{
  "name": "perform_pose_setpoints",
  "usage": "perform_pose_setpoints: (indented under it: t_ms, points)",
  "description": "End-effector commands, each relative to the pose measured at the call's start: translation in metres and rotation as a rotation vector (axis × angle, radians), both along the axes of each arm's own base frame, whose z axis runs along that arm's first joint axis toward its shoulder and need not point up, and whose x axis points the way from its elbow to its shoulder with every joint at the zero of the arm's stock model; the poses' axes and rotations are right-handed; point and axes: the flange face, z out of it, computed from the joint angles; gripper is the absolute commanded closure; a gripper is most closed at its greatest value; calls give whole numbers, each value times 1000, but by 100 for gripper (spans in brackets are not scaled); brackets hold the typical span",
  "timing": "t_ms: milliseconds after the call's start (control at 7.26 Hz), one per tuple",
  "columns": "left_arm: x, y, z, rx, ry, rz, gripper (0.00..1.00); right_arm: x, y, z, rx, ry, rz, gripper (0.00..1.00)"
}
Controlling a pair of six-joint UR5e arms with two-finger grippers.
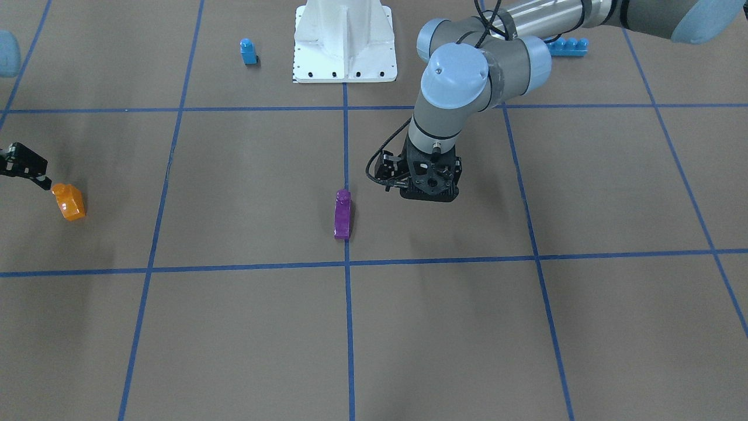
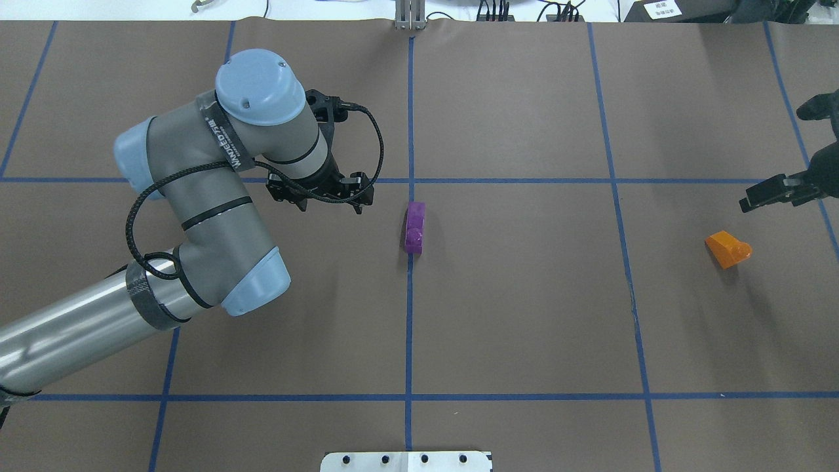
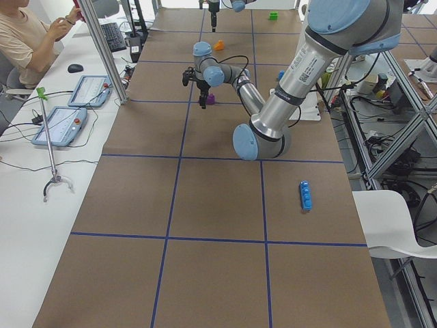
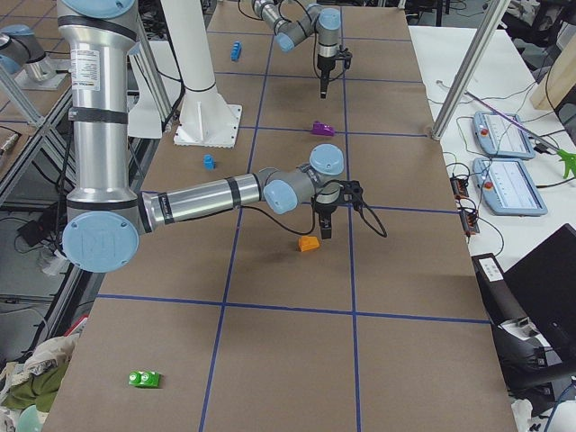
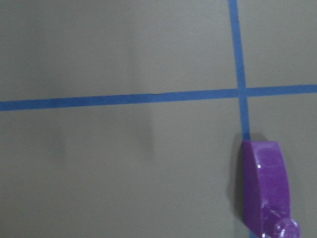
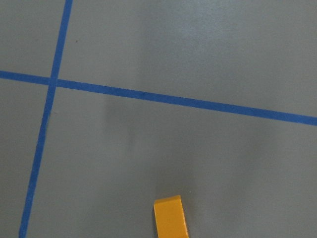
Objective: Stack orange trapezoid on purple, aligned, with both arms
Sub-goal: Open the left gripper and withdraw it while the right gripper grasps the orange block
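Observation:
The orange trapezoid [image 2: 727, 249] lies on the brown table at my right side; its tip shows at the bottom of the right wrist view [image 6: 170, 216]. My right gripper [image 2: 747, 203] hangs just beyond it, apart from it [image 1: 45, 184]. The purple brick [image 2: 414, 227] lies on the centre tape line, stud towards me [image 5: 267, 193]. My left gripper [image 2: 321, 196] points down a short way to its left and touches nothing [image 1: 429, 196]. Both grippers are open.
A small blue single-stud brick [image 1: 248, 51] and the white fixed base [image 1: 345, 41] stand near me. A long blue four-stud brick [image 1: 567, 47] lies behind my left arm. A green brick [image 4: 144, 379] lies at the far right end. Blue tape lines grid the table.

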Motion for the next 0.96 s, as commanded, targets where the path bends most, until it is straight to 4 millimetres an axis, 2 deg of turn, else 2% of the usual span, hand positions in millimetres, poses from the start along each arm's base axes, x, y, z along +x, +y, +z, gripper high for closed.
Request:
perform_pose_setpoints:
  t_ms: [0,275,826]
  points:
    - [-5,1,2,5,1,0,0,-29,20,23,83,1,-61,0]
    - [-5,1,2,2,3,-3,0,-45,25,42,55,17,-97,0]
    - [-7,2,0,1,6,-8,0,-60,28,64,25,33,-137,1]
